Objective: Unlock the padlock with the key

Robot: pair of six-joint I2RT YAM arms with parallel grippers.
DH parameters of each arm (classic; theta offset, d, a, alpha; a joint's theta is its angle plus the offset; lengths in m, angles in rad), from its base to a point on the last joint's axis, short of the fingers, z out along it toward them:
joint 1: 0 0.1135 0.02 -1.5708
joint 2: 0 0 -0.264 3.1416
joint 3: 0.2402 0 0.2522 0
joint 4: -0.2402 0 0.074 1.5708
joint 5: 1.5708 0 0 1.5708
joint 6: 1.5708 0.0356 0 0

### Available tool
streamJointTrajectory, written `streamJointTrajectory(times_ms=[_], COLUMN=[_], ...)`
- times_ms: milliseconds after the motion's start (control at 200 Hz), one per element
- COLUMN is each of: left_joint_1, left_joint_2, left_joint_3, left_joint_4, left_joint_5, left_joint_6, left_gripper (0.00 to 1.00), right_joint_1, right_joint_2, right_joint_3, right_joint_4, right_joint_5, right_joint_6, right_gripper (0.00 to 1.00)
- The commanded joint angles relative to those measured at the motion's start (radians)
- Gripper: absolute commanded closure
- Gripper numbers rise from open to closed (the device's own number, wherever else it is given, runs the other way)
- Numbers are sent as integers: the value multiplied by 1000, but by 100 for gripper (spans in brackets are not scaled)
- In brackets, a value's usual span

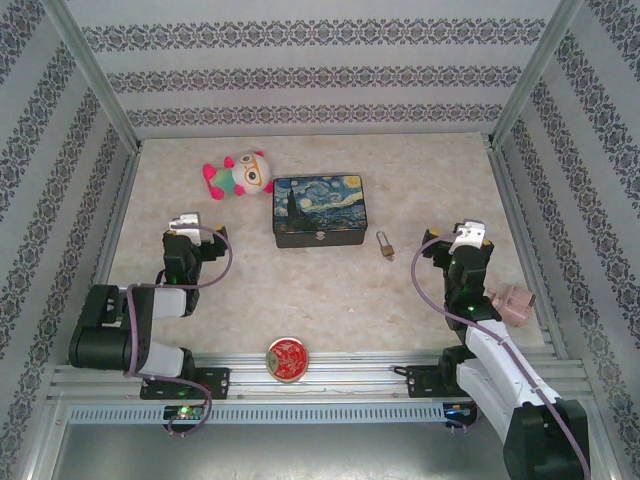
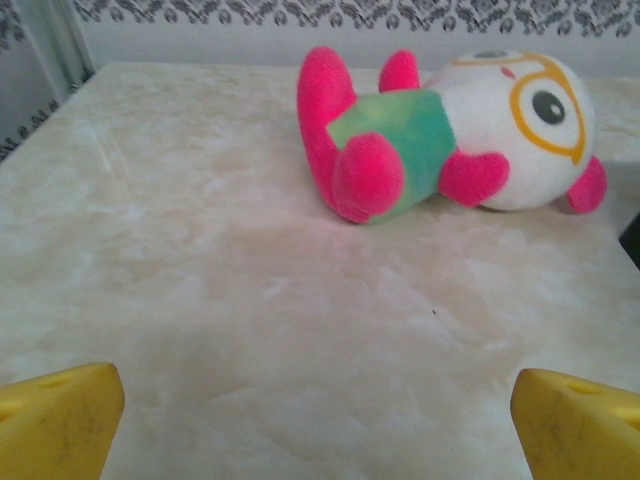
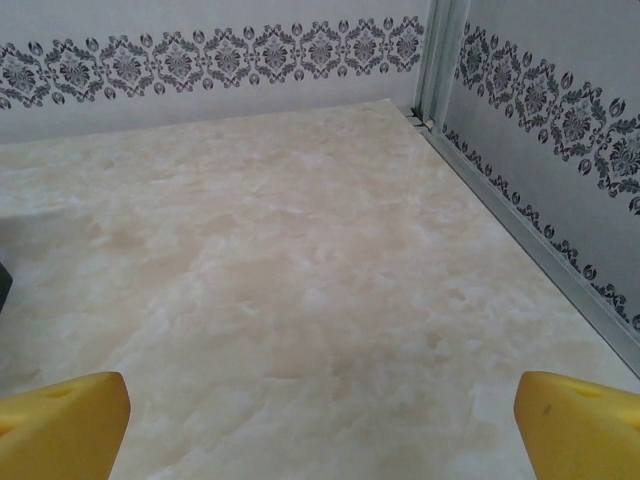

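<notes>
The tiny brass padlock [image 1: 385,243] with its thin silvery shackle lies on the marble table just right of the painted tin box [image 1: 320,210]. I cannot make out a key. My left gripper [image 1: 186,224] is moving above the left side of the table, open, its yellow fingertips [image 2: 55,425] wide apart over bare marble. My right gripper [image 1: 466,235] sits to the right of the padlock, also open, with yellow fingertips [image 3: 575,425] spread and nothing between them.
A pink and green plush toy [image 1: 240,175], also [image 2: 450,130], lies at the back left ahead of the left gripper. A round red tin [image 1: 287,360] sits at the near edge. Patterned walls and a metal rail [image 3: 530,240] bound the table.
</notes>
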Motion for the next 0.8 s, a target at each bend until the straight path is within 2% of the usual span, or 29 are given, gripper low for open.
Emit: streamJointTrajectory(times_ms=[0, 175, 250, 295, 520, 710, 800], left_joint_1=[14, 14, 21, 37, 49, 49, 49], left_joint_2=[55, 165, 135, 152, 153, 152, 152], left_joint_3=[-3, 43, 95, 95, 104, 100, 99], left_joint_4=[151, 174, 25, 54, 42, 46, 50], left_joint_5=[93, 247, 282, 302, 211, 198, 199], left_joint_6=[36, 90, 101, 82, 41, 37, 35], left_gripper=[1, 1, 1, 1, 1, 1, 1], right_joint_1=[-14, -25, -30, -33, -51, -78, -106], right_joint_2=[-11, -2, 16, 33, 199, 368, 442], right_joint_3=[-33, -57, -66, -70, -86, -81, -68], right_joint_4=[64, 125, 162, 195, 394, 612, 664], right_joint_5=[-3, -33, -49, -61, -122, -147, -180], right_joint_6=[-28, -30, -35, -41, -81, -91, -42], right_gripper=[2, 2, 2, 2, 2, 2, 2])
